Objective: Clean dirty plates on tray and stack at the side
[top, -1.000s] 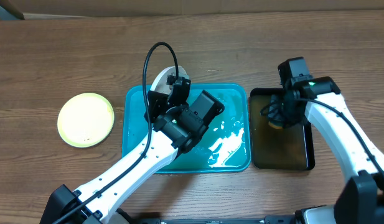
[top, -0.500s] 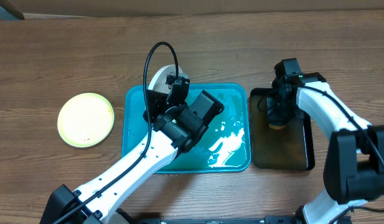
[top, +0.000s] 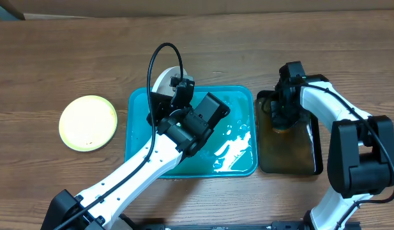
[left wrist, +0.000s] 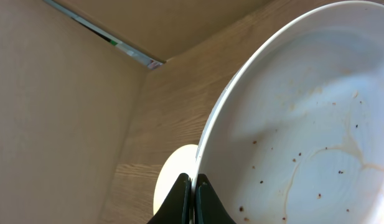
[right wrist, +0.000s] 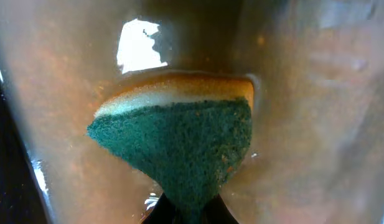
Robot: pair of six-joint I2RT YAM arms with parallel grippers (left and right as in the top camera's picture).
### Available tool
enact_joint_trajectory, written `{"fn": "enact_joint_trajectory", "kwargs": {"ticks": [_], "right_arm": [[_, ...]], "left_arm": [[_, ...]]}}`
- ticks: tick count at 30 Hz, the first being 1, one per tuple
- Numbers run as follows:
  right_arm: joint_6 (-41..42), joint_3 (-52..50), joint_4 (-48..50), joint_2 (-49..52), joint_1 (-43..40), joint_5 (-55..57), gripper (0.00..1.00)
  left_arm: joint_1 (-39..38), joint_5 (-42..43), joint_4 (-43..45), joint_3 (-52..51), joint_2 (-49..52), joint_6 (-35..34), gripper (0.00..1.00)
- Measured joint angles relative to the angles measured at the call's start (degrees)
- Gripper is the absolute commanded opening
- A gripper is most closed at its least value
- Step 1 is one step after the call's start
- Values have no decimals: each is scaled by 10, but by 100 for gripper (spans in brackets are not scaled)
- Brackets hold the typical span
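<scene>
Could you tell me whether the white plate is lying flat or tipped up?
Tipped up: the left hand pinches the white plate by its rim, and from overhead it shows as a narrow sliver at the tray's far edge.

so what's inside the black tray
The black tray holds brownish liquid and a green-and-yellow sponge, pinched in the right gripper. From overhead the arm covers its far end, so anything beneath is hidden.

Obstacles: left arm across teal tray; right arm over black tray; pale plate at table left. Free: bare wood between plate and tray, and along far edge
</scene>
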Motion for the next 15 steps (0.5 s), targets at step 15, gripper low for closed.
{"fn": "enact_joint_trajectory", "kwargs": {"ticks": [15], "right_arm": [[63, 66, -80, -62, 0, -48, 4]], "left_arm": [[0, 0, 0, 0, 0, 0, 4]]}}
